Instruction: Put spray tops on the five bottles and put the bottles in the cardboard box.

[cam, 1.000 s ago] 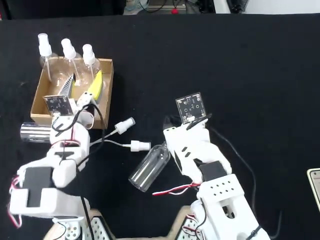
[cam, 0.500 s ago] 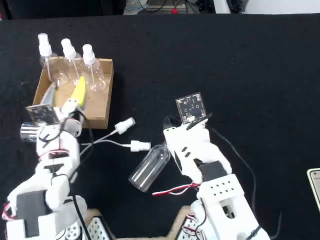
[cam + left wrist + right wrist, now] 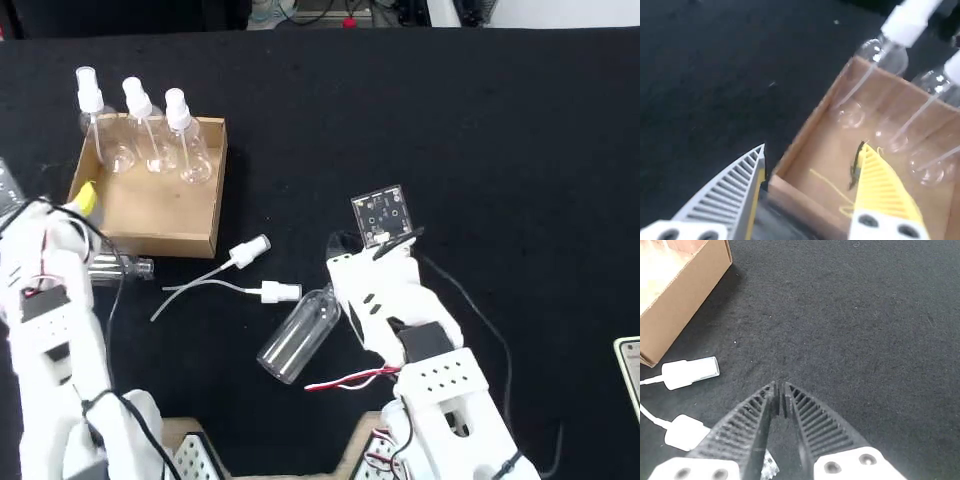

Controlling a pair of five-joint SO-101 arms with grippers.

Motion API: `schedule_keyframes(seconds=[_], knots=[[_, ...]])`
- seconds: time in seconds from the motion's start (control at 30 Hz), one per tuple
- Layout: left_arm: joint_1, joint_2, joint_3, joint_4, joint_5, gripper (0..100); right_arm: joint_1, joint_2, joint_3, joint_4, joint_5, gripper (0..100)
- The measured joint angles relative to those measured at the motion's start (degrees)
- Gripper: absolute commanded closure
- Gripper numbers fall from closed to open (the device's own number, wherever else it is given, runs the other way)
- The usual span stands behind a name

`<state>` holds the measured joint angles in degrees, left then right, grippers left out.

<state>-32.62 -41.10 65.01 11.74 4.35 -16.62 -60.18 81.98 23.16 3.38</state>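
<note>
**A:** Left gripper point(image 3: 812, 152), state?

**B:** The jaws are spread wide and nothing is held. The 9 o'clock wall of the box point(image 3: 150, 210) is straddled, with the yellow finger inside and the grey one outside. No grasp is judged to be intended there.

**A:** Box contents?

**B:** Three topped bottles point(image 3: 145, 135) are stood upright against the 12 o'clock wall. The rest of the floor is left bare, probably so that two more can be fitted in.

**A:** What is outstanding?

**B:** One bare bottle point(image 3: 115, 266) is laid on its side just beside the box's 6 o'clock wall. A second bare bottle point(image 3: 298, 338) is laid near the right arm. Two tops point(image 3: 250, 248) are laid on the table point(image 3: 450, 130) between the arms, at the box's 4 o'clock, and both arms are judged able to reach them.

**A:** Right gripper point(image 3: 779, 390)?

**B:** It is pinched almost closed and nothing is gripped. It is held over the cloth at 12 o'clock from the second bare bottle's neck, so the jaws must be opened before any pick-up.
</note>
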Motion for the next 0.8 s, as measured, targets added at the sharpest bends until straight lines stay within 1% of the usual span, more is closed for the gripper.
schedule_keyframes(seconds=[0.07, 0.23, 0.3, 0.37, 0.43, 0.6, 0.7, 0.8], knots=[[-1.2, -3.0, 0.0, 1.4, 0.0, 72, 0.0, 0.0, 0.0, 0.0, 0.0, 98.7], [-5.7, -8.2, 1.3, 1.9, 0.0, 72, 0.0, 0.0, 0.0, 0.0, 0.0, 98.7], [-6.9, -8.8, 1.4, 2.4, -1.3, 72, 0.0, 0.0, 0.0, 0.0, 0.0, 98.7], [-8.5, -8.8, 1.4, 2.6, -5.4, 72, 0.0, 0.0, 0.0, 0.0, 0.0, 98.7], [-8.9, -8.0, 1.3, 3.4, -11.1, 72, 0.0, 0.0, 0.0, 0.0, 0.0, 98.7], [-9.1, -1.8, -2.9, 10.7, -24.2, 72, 0.0, 0.0, 0.0, 0.0, 0.0, 98.7], [-9.5, 3.1, -7.4, 15.8, -28.0, 72, 0.0, 0.0, 0.0, 0.0, 0.0, 98.7], [-10.4, 7.9, -11.8, 19.8, -28.7, 72, 0.0, 0.0, 0.0, 0.0, 0.0, 98.7]])
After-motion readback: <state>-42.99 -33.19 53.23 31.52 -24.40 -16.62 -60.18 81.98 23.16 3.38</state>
